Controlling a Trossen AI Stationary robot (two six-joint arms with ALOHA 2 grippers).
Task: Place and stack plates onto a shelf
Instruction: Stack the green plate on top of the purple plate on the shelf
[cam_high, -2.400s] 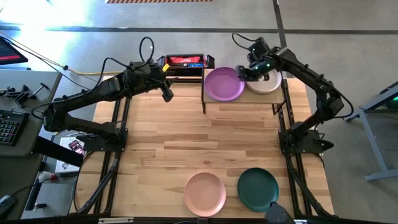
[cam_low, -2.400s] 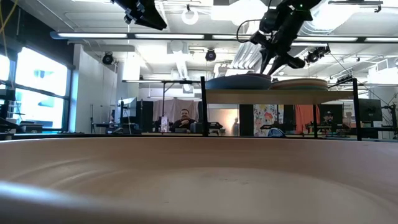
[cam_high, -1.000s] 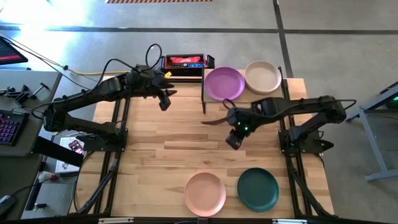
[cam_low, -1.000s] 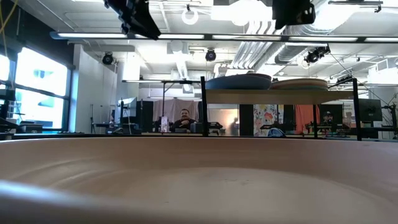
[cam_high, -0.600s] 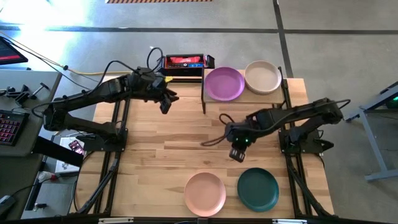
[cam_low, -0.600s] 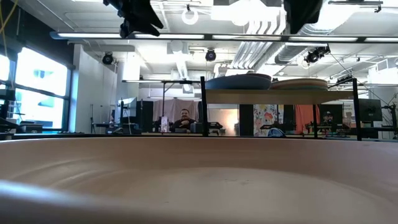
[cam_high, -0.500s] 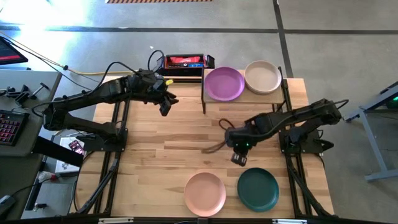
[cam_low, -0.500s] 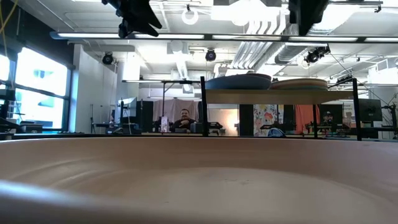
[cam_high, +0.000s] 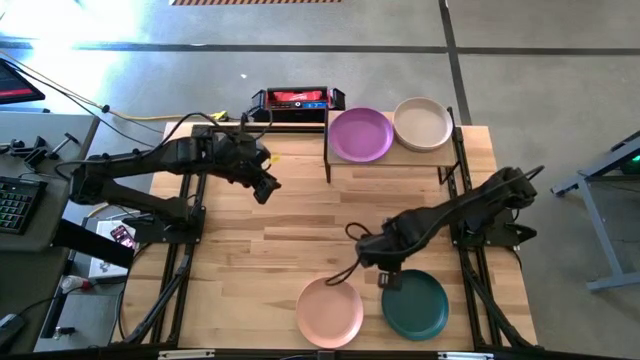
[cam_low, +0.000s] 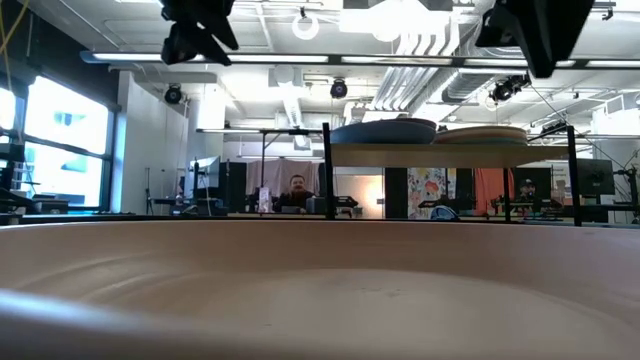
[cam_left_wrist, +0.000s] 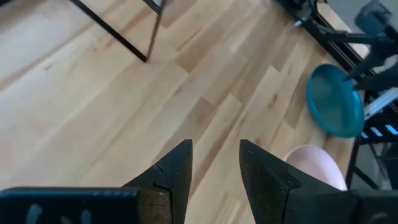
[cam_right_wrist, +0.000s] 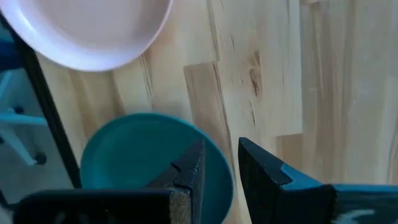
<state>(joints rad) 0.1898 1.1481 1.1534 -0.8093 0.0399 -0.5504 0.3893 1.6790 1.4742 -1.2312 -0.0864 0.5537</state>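
A purple plate (cam_high: 361, 134) and a beige plate (cam_high: 423, 123) lie side by side on the light-wood shelf (cam_high: 395, 161) at the table's far right. A pink plate (cam_high: 330, 311) and a dark teal plate (cam_high: 415, 305) lie flat on the table near its near edge. My right gripper (cam_high: 388, 278) is open and empty above the teal plate's far-left rim (cam_right_wrist: 211, 146). The low view shows it raised (cam_low: 535, 30). My left gripper (cam_high: 265, 188) is open and empty above the table's far-left part, left of the shelf. All four plates are in view.
A red-and-black box (cam_high: 296, 100) stands at the far edge, left of the shelf. The shelf's black legs (cam_left_wrist: 124, 37) show ahead of my left gripper. Bare wood tabletop (cam_high: 300, 230) lies between the two arms. A person sits in the room behind the table (cam_low: 296, 190).
My right gripper has gone from the middle of the table toward the near edge and now stands over the teal plate's far-left rim. My left gripper has moved a little toward the near edge. The plates have stayed where they were.
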